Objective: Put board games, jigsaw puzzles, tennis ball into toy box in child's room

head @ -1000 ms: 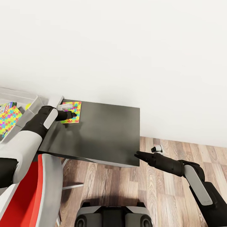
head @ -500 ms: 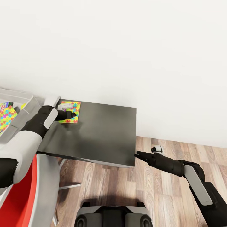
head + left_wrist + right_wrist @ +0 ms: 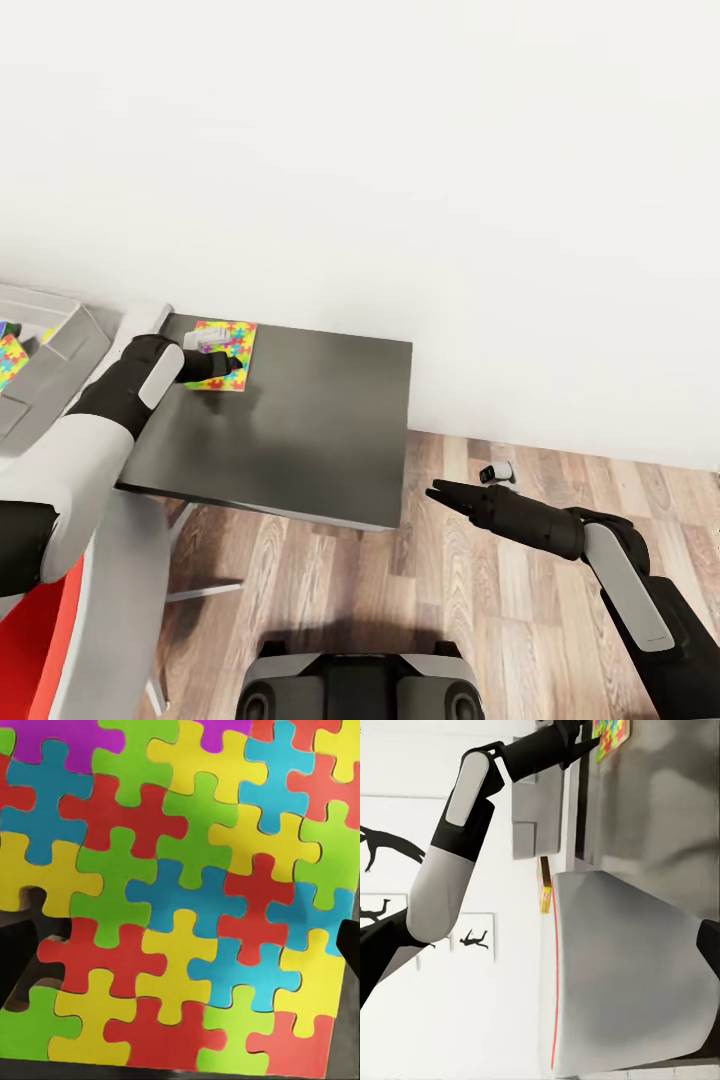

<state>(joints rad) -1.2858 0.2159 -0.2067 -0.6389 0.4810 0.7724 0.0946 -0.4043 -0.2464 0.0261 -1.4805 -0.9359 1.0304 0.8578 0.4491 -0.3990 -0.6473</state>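
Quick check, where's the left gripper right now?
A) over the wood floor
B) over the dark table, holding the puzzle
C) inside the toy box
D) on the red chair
B. In the head view the left gripper holds the puzzle over the back corner of the dark table.

Place: a child's room at home.
Signs: wood-plank floor (image 3: 480, 600), plain white wall (image 3: 400, 150), dark tabletop (image 3: 290, 430) at 11 o'clock with a bright jigsaw puzzle (image 3: 228, 352) held above it by the left gripper.
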